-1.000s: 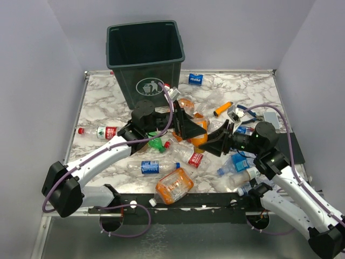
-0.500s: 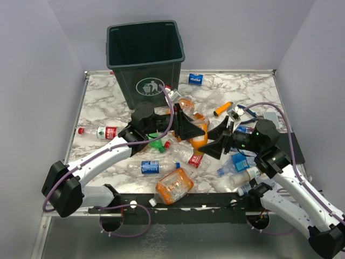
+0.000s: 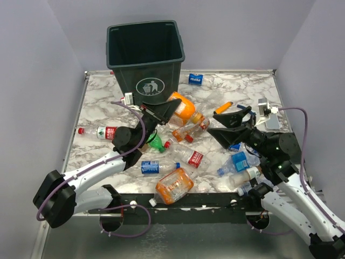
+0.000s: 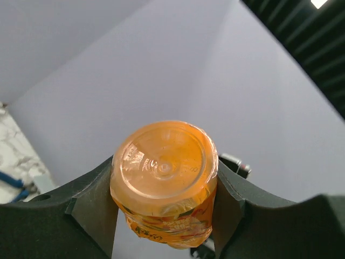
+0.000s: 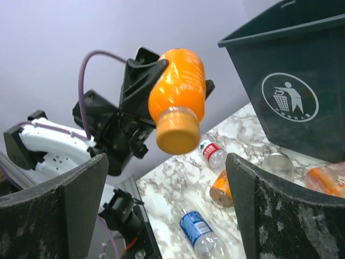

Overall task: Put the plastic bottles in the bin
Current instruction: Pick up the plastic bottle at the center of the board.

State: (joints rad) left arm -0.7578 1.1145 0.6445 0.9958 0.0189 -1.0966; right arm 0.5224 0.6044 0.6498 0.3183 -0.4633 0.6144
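Observation:
My left gripper (image 3: pixel 173 109) is shut on an orange plastic bottle (image 3: pixel 183 108), held in the air just in front of the bin (image 3: pixel 126 81). In the left wrist view the bottle's base (image 4: pixel 164 167) fills the space between the fingers (image 4: pixel 91 210). My right gripper (image 3: pixel 213 123) hangs open to the right of that bottle, apart from it and holding nothing. The right wrist view shows the held bottle (image 5: pixel 177 91) cap-first, the bin (image 5: pixel 291 91) at the right and the open gripper (image 5: pixel 172 210). More plastic bottles lie on the table: red-labelled (image 3: pixel 105 131), blue-labelled (image 3: pixel 153 166), orange-tinted (image 3: pixel 173 186).
The marble table (image 3: pixel 97 102) is strewn with bottles around its middle and right: a green one (image 3: pixel 156 143), a red-labelled one (image 3: pixel 193 158), several by the right arm (image 3: pixel 240 162). A small orange cylinder (image 3: pixel 222 109) lies mid-right. A blue-labelled bottle (image 3: pixel 197 79) sits beside the bin.
The orange bottle has passed from my right gripper to my left. The left shut on it and lifted it toward the bin; the right opened and drew back to the right.

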